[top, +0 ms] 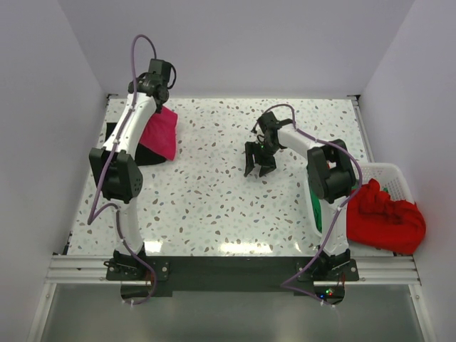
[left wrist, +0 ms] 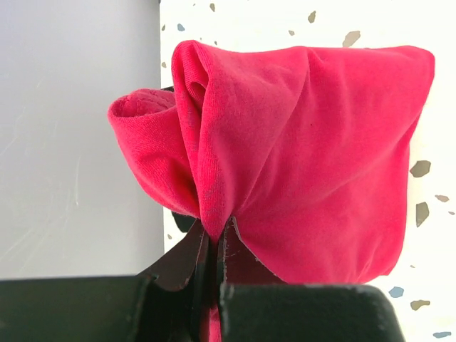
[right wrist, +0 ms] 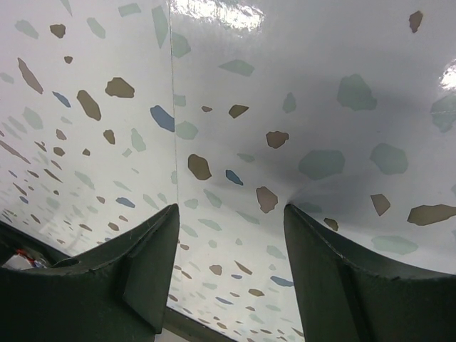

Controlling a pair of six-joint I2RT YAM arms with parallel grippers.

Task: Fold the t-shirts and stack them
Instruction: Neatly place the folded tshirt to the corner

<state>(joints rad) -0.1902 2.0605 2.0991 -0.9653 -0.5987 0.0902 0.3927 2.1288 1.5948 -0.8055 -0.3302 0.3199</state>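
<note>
A: Where is the magenta-pink t-shirt [left wrist: 306, 164]?
B: At the far-left corner of the speckled table [top: 214, 199], bunched, its lower part on the black t-shirt [top: 146, 155]. The left gripper [left wrist: 217, 231] pinches it tight.
A: And the right gripper [right wrist: 231, 235]?
B: Fingers spread and empty, above the table's middle. A red t-shirt [top: 385, 214] is heaped on the white basket [top: 392, 174] at the right.
</note>
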